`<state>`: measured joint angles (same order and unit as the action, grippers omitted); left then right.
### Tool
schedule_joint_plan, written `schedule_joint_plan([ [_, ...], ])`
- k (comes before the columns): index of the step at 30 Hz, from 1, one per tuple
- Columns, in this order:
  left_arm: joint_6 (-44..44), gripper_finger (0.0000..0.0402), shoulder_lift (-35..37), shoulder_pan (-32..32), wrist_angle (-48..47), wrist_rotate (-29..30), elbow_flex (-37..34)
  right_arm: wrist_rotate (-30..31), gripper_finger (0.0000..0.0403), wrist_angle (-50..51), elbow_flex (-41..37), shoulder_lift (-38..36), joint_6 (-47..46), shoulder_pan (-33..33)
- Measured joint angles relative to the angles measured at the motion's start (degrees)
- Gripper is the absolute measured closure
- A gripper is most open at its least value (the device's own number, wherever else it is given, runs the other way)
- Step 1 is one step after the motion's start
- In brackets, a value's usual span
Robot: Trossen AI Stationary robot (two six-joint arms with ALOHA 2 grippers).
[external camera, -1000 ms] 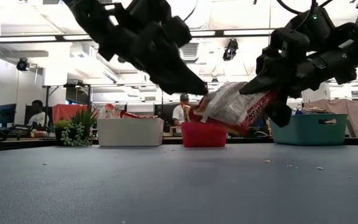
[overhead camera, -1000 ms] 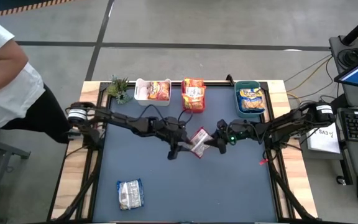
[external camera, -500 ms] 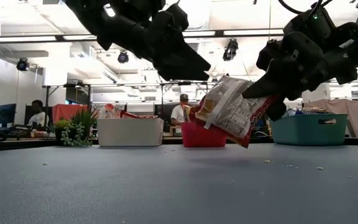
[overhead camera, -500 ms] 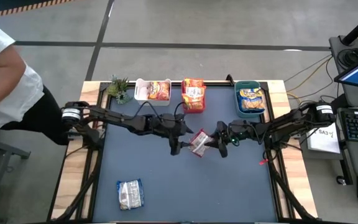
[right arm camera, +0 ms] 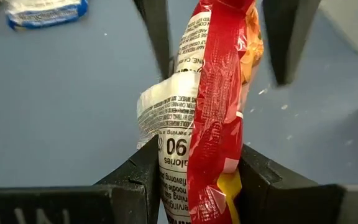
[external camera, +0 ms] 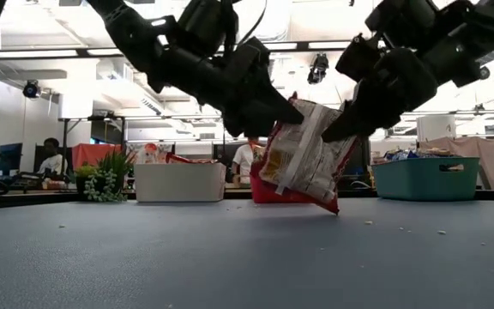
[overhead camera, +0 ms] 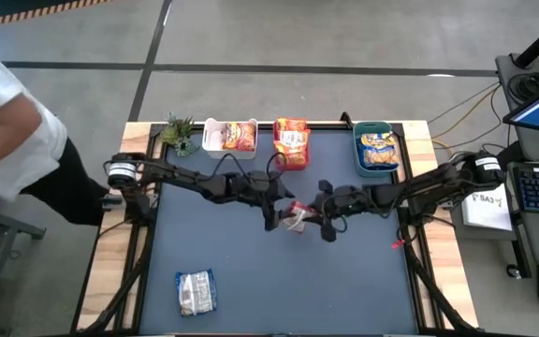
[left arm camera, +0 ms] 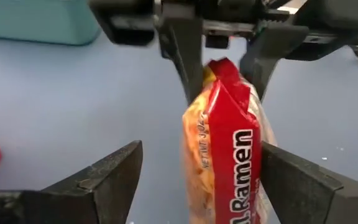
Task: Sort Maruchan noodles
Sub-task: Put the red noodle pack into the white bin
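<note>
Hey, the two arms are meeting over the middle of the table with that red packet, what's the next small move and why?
Probably the left claw should close on the red noodle packet. Its fingers are spread on either side of the packet, not gripping it, while the right claw clamps the packet's other end above the table. Only then should the right let go.

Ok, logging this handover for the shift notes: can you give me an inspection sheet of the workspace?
Surface: dark table, scattered crumbs.
Job's things: red-and-white packet held mid-table; blue-white packet lying near the front; packets in the white bin, pink bin and teal bin.
Clutter: small plant.
Grippers: right gripper clamps the packet; left gripper open around it.
Cables: along both arms.
Surroundings: person beside the table.
</note>
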<state>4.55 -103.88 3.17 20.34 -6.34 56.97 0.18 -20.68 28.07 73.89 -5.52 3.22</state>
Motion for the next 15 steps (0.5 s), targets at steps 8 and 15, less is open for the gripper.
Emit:
schedule_joint_plan([
  [8, -1.2, 0.0153, -1.4, -1.0, 0.3, -0.7, 0.0, 4.5, 0.0275, 2.1, 3.0, 0.0, 4.1, 2.1],
  [15, -1.9, 0.0247, -1.4, -1.2, 0.2, -0.7, 0.0, 4.6, 0.0243, 4.8, 3.4, 0.0, 1.9, 2.0],
])
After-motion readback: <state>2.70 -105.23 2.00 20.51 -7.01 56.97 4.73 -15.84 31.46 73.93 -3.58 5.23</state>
